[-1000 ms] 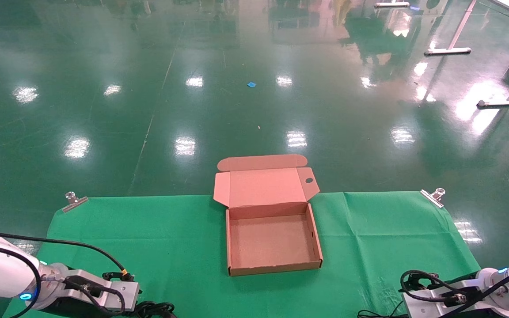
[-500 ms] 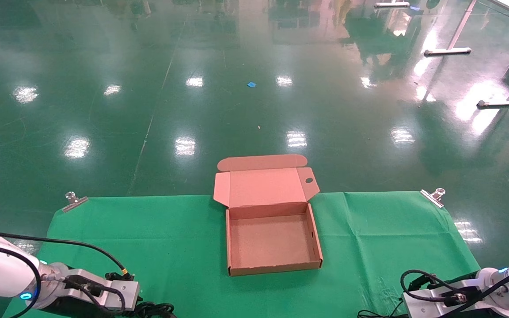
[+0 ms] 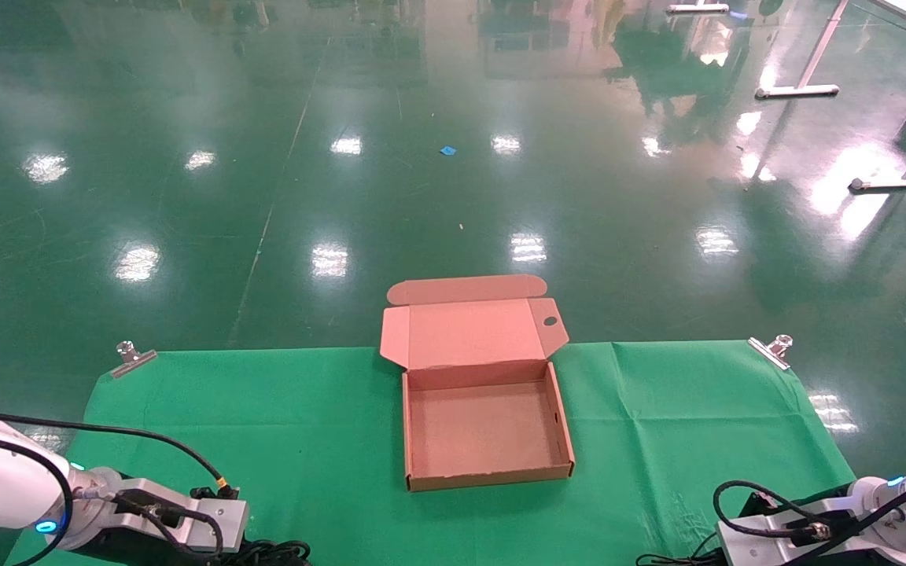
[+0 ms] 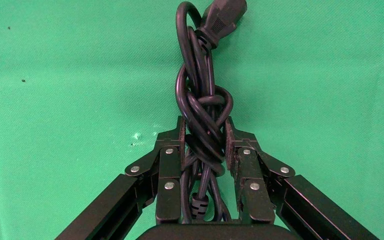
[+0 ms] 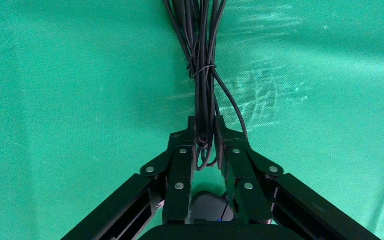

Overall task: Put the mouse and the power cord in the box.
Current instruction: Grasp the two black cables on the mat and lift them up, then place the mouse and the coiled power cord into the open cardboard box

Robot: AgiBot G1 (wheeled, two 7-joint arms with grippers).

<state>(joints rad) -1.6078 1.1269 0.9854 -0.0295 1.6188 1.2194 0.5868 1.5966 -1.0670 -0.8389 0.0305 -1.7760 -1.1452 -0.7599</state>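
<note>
Both grippers sit at the near edge of the counter: the left gripper is clenched on the knotted power cord, and the right gripper is clenched on the thin cable bundle of the mouse, whose body lies between its fingers. Farther back, centred on the green cloth, the box stands with its lid folded back.

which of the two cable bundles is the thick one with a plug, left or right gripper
The left gripper is closed on it: the power cord, thick loops ending in a chunky plug. The right gripper pinches only the mouse's thin wires.
</note>
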